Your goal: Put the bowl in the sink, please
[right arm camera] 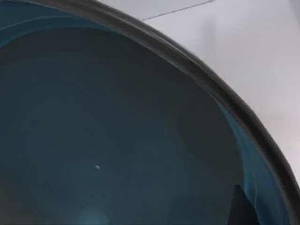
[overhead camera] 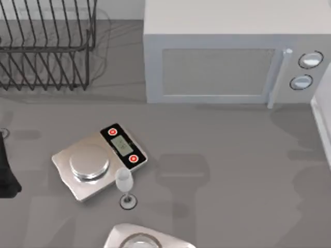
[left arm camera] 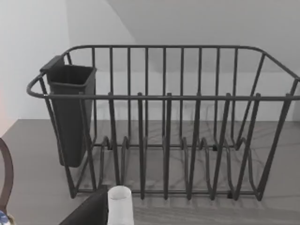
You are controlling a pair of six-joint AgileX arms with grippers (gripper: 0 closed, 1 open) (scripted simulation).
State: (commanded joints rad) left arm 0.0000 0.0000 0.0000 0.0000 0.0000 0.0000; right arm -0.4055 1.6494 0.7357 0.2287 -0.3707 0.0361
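My left arm (overhead camera: 8,170) sits parked at the desk's (overhead camera: 232,170) left edge, beside the scale (overhead camera: 93,165); I cannot tell its jaws' state. The bowl (right arm camera: 108,126) lies right under my right wrist camera, so the right arm is nearer; I cannot tell its jaws either.

The right wrist view looks close into a wide round bowl (right arm camera: 108,136) with a glossy blue inside. Its thin dark rim (right arm camera: 197,70) curves across the picture, with a brighter blue band just within it. A faint shadow lies across part of the inside wall. Beyond the rim is a plain pale surface (right arm camera: 243,42), crossed by one thin dark line.
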